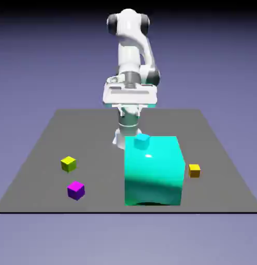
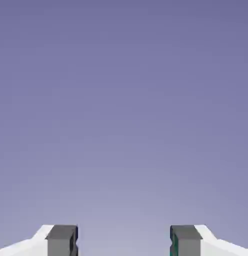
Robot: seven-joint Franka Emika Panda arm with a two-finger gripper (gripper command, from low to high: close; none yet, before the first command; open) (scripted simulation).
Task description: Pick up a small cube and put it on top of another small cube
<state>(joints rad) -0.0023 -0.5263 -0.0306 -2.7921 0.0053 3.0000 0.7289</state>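
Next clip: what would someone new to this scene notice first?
The big cyan block dominates the front of the grey table, with the small cyan cube at its top far edge. Behind it stands the white arm. Three small cubes lie scattered: the lime cube and the magenta cube on the exterior view's left, the orange cube on its right. In the hand view the fingers stand apart with only backdrop between them.

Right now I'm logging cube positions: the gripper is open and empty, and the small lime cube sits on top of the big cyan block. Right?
Not quite: the lime cube lies on the table; the exterior view shows it. The gripper is open and empty.
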